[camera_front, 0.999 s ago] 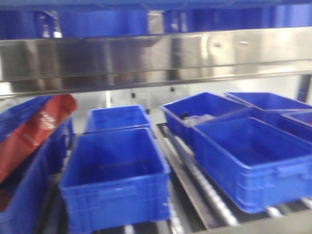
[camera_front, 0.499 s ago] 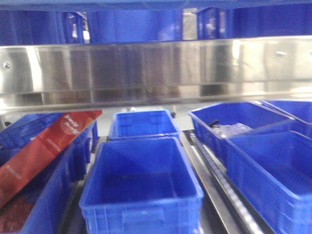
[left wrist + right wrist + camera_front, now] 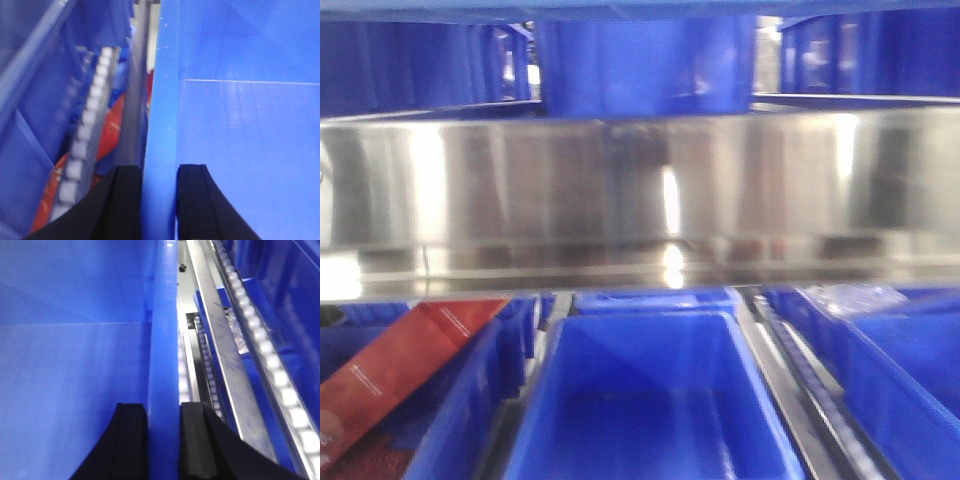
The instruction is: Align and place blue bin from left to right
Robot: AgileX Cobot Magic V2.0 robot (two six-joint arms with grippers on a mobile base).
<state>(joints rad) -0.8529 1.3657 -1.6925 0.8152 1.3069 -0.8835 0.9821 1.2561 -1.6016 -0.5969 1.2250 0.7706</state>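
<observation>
Front view. The blue bin (image 3: 650, 350) in my grippers shows only as an edge across the top; another sits in the middle lane of the lower shelf, open and empty as far as I can see, its long axis running away from the camera. A second bin (image 3: 655, 300) stands just behind it. A red carton (image 3: 400, 370) leans in the lane to the left, and neighbouring bins (image 3: 910, 390) fill the lane to the right. A steel beam (image 3: 640, 190) crosses the frame above. Neither arm shows here.

Left wrist view. The left gripper (image 3: 160, 200) straddles the bin's left side wall, one finger outside and one inside. The opening is narrow, only the wall's thickness, and both pads look pressed to the plastic. A roller strip (image 3: 87, 130) runs just beside it, with the carton below.

Right wrist view. The right gripper (image 3: 164, 440) mirrors this on the right side wall, again closed down to wall thickness. A roller track (image 3: 270, 365) lies to the right.

Progress, my reading: the two-handed grasp is made and the bin looks roughly square to its lane. I cannot tell whether it rests or is lifted. Final alignment, set-down and release are left.
</observation>
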